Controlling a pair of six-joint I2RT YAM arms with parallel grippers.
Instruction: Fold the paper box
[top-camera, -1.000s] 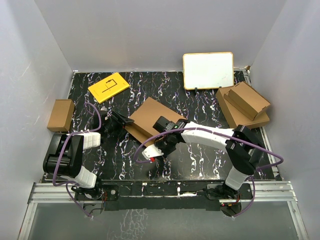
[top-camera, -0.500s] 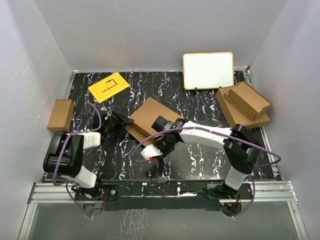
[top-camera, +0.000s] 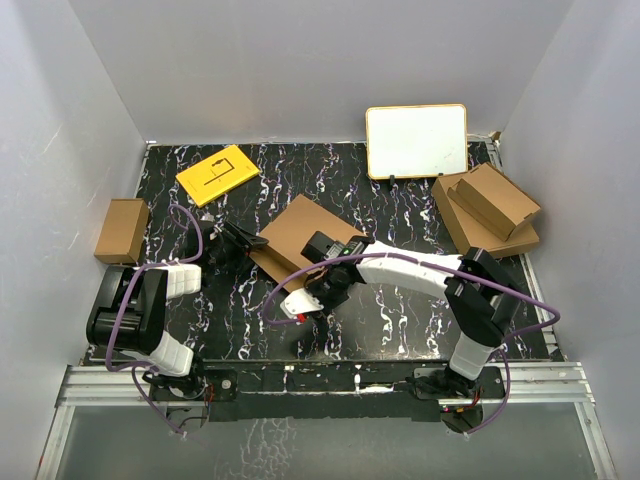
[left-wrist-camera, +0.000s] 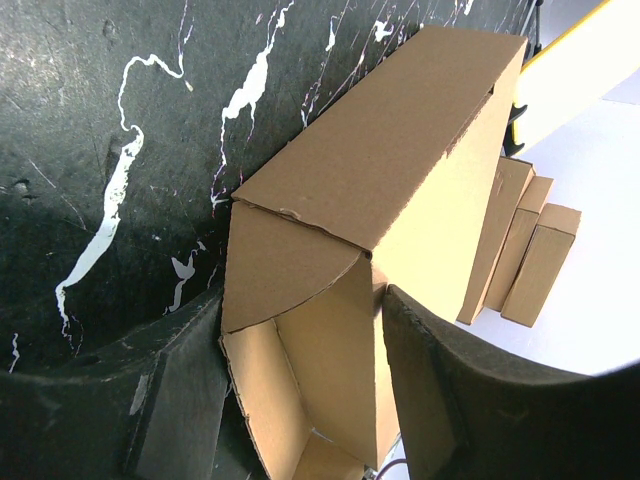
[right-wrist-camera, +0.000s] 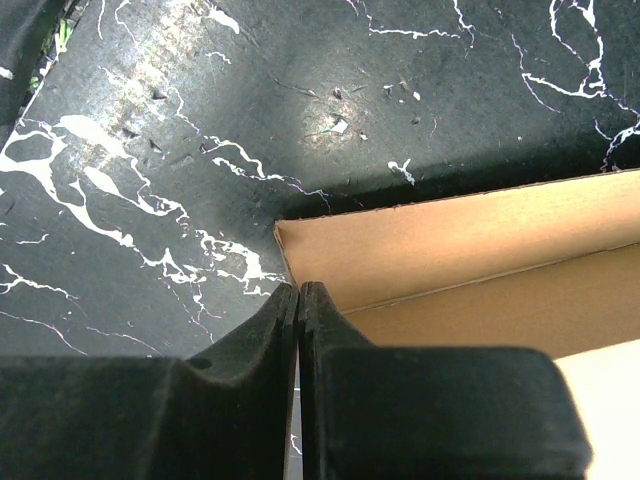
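The paper box (top-camera: 298, 226) is a brown cardboard mailer lying mid-table, partly folded, with its hollow inside showing in both wrist views. My left gripper (top-camera: 249, 243) holds its left end: in the left wrist view the box (left-wrist-camera: 390, 150) fills the gap of the gripper (left-wrist-camera: 305, 300), and a black finger (left-wrist-camera: 175, 395) presses on each side. My right gripper (top-camera: 320, 290) is at the box's near edge. Seen from the right wrist, that gripper (right-wrist-camera: 299, 288) is shut, its tips against the corner of the box's upright wall (right-wrist-camera: 450, 235).
A yellow card with black lines (top-camera: 217, 174) lies at the back left. A small brown box (top-camera: 122, 230) sits by the left wall. A whiteboard (top-camera: 416, 140) stands at the back right, with stacked cardboard boxes (top-camera: 488, 212) in front of it.
My right arm has shifted slightly left and toward the back along the box. The left gripper and the box have stayed put.
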